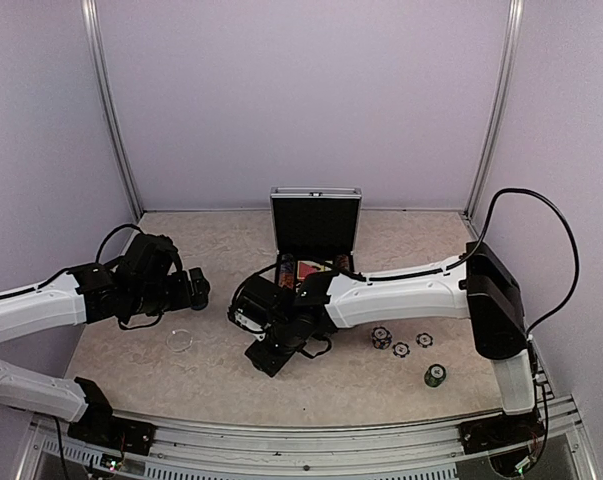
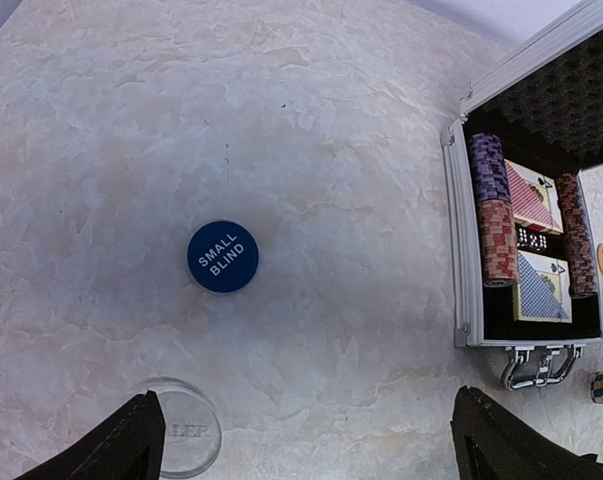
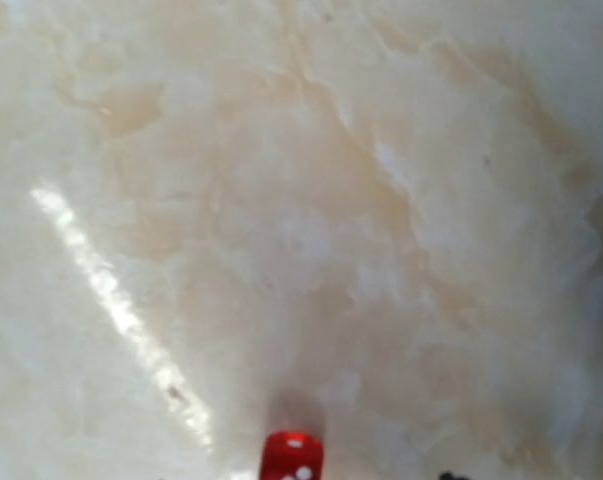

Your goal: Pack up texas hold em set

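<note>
Left wrist view shows the left gripper [image 2: 303, 452] spread wide near the blue disc [image 2: 223, 256]; the right gripper [image 1: 264, 358] cannot be judged

A pale cream-and-beige marbled desk [image 3: 311, 200] fills nearly the whole view, soft and out of focus. A bright streak of reflected light [image 3: 111, 300] runs diagonally across it from the upper left toward the bottom middle. A small red die with white pips [image 3: 291, 458] sits at the bottom edge, partly cut off, just right of the streak's lower end. Further right along that edge is a tiny dark speck [image 3: 451, 476], too little of it showing to identify.
</note>
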Controlling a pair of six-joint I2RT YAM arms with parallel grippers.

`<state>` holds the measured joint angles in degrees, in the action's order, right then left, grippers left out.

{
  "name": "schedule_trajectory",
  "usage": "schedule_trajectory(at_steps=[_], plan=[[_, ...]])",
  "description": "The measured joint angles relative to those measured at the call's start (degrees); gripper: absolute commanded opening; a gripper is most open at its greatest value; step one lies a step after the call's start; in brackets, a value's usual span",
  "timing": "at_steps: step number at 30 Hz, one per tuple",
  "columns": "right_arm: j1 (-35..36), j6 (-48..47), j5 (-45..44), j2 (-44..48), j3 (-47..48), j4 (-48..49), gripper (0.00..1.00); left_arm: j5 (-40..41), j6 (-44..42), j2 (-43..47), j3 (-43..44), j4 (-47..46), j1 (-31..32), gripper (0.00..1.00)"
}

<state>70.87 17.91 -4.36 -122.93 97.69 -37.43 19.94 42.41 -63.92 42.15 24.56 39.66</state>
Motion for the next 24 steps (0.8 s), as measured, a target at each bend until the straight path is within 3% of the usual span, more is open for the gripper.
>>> schedule_trajectory(at_steps=[19,24], plan=[[0.44,1.29,-0.39,-3.54,-0.15,0.0,0.49,0.0,0.7,0.55,-0.15,-0.11,0.0,0.99],[0.46,1.31,-0.39,-4.2,-0.15,-0.02,0.42,0.0,0.74,0.57,-0.55,-0.11,0.0,0.99]])
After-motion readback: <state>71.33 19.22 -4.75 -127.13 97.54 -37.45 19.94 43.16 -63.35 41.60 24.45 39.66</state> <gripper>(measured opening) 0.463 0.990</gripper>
